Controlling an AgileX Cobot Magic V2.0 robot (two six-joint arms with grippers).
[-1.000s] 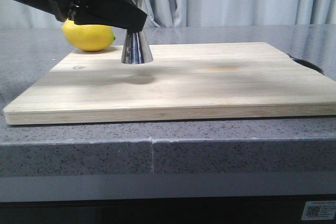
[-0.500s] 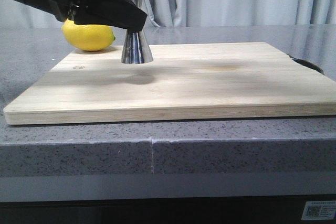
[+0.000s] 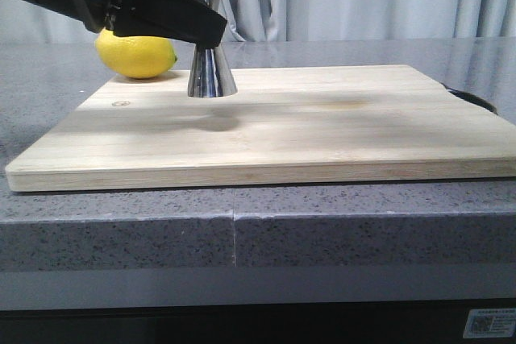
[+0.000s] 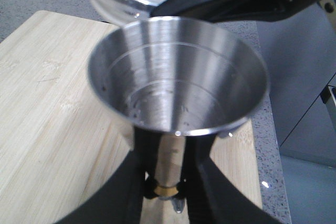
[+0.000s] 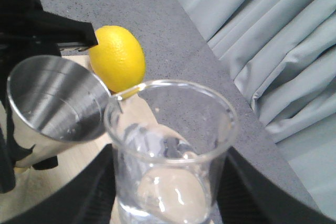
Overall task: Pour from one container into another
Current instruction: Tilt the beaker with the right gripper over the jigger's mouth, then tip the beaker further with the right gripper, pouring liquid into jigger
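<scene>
1. Two grippers are at work over the wooden cutting board (image 3: 266,118), which lies on the grey speckled counter (image 3: 48,70).
2. The left gripper (image 4: 165,182) pinches the steel jigger (image 3: 211,74) at its narrow waist, its jaws pressed against the gold band, one black finger (image 4: 113,192) on each side.
3. The jigger stands upright, its lower cone at the board's far left part; the front view does not settle whether the base touches the wood.
4. Its upper cup (image 4: 178,77) is open, with a little clear liquid at the bottom.
5. The right gripper (image 5: 168,192) clamps the clear glass beaker (image 5: 170,150) between dark fingers (image 5: 92,187) near its base.
6. The beaker's pouring lip (image 5: 126,94) sits just beside the jigger's rim (image 5: 58,98), above it.
7. A yellow lemon (image 3: 135,54) rests on the board's far left corner.
</scene>
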